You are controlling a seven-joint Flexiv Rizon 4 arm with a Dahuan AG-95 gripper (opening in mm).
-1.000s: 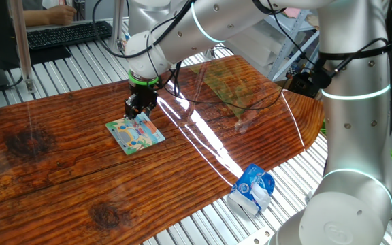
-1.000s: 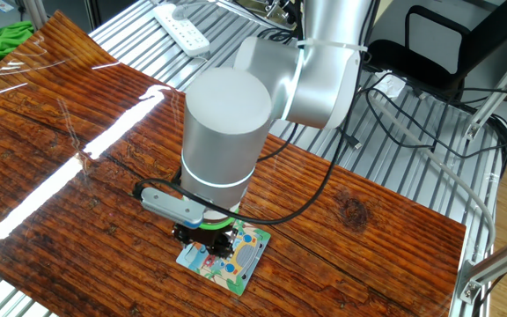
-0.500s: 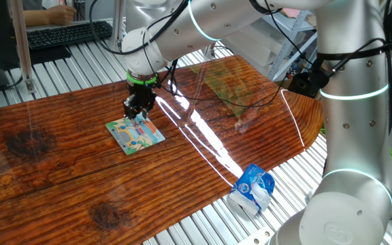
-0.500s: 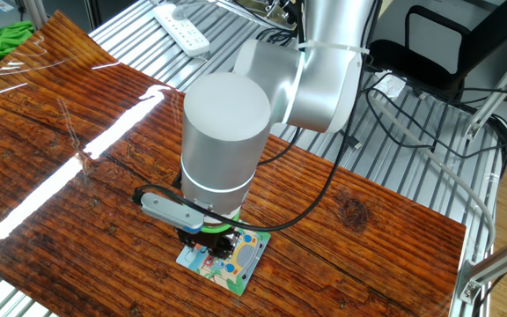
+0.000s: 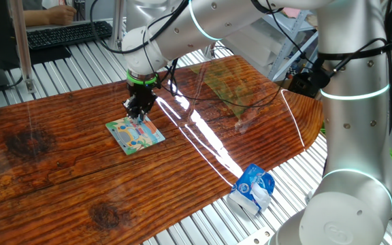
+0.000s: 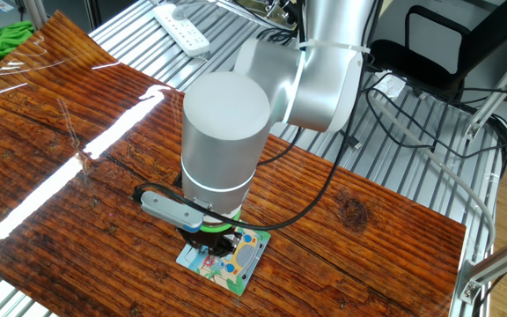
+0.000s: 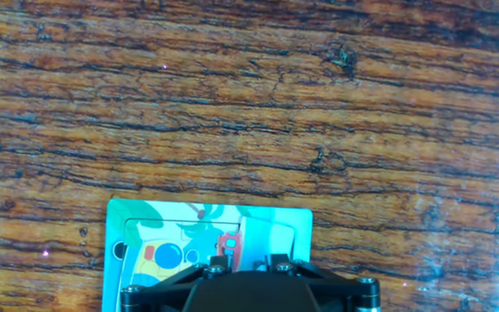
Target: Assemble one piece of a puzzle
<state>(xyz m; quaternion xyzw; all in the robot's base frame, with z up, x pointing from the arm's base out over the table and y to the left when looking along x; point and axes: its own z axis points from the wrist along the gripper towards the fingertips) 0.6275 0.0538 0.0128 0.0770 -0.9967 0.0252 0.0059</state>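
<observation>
Risk first: misseating the piece. From one fixed view I see my tool [image 5: 139, 117] hanging right over the far edge of the puzzle [image 5: 135, 134] on the table [image 5: 60, 156]; fingertips look close together, but I cannot tell if they pinch anything. The piece itself is too small to make out here, so I could be pressing air or a tilted piece.

Other fixed view: the tool shows below the arm, only the near half of the puzzle [image 6: 236, 261] shows beneath it. A sideways drag could slide the whole board, nothing pins it.

Hand view: puzzle [image 7: 206, 247] sits directly below the tool body, a pale patch [image 7: 271, 238] just ahead of the fingers, probably the empty slot or the piece, can't say which. If misaligned, knobs jam and the piece pops up.
</observation>
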